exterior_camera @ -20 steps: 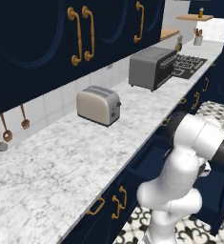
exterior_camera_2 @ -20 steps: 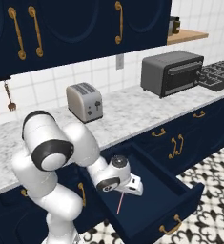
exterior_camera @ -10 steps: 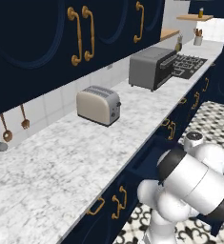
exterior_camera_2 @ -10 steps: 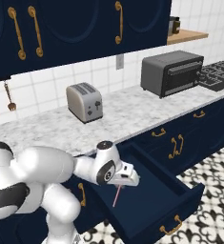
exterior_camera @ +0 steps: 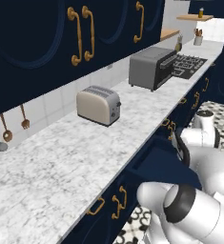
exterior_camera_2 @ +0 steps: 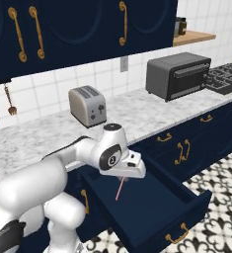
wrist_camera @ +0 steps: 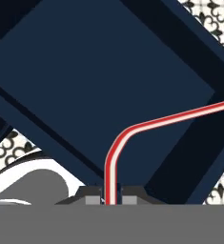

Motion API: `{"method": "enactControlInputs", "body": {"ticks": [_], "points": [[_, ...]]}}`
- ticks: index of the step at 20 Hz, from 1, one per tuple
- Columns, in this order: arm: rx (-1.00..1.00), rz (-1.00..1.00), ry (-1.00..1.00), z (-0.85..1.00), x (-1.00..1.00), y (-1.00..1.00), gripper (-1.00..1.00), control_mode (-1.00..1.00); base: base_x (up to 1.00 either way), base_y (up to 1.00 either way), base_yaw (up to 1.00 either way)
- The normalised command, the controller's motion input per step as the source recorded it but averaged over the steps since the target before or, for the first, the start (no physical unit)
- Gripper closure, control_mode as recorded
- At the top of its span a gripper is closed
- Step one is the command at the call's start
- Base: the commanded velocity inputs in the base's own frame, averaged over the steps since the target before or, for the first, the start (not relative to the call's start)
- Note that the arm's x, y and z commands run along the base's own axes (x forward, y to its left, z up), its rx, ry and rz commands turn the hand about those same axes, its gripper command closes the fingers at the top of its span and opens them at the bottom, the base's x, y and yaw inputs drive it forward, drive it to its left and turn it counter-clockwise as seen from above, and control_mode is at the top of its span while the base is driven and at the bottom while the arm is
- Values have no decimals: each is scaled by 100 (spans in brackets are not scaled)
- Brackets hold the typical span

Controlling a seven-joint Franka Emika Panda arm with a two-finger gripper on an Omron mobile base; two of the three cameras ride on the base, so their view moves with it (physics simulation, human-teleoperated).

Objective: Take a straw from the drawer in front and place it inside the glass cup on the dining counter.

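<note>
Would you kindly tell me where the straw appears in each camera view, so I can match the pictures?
Left base view: I cannot make out the straw.
Right base view: the straw hangs as a thin pink line below the gripper, over the open drawer.
Hand view: the straw rises from between the fingertips, then bends right, with the drawer behind.
Shared landmark: the toaster on the marble worktop.

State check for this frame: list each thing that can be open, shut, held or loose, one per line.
drawer: pulled open, inside looks bare.
straw: clamped in the tool, hanging above the drawer floor.
tool: shut on the straw.
toaster oven: door shut.
toaster: slots show no bread.
upper cabinet doors: shut.
</note>
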Motion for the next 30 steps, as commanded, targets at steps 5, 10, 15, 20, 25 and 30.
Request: {"method": "enactControlInputs", "body": {"ticks": [5,10,15,20,25,30], "points": [[11,0,6,87,2,-2,100,-100,0,0,0],[0,0,4,5,1,0,100,-100,0,0,0],[0,5,0,1,2,1,100,-100,0,0,0],[1,16,-9,11,2,22,100,-100,0,0,0],[0,24,-18,46,0,49,100,-100,0,0,0],[0,28,-1,66,6,63,100,-100,0,0,0]]}}
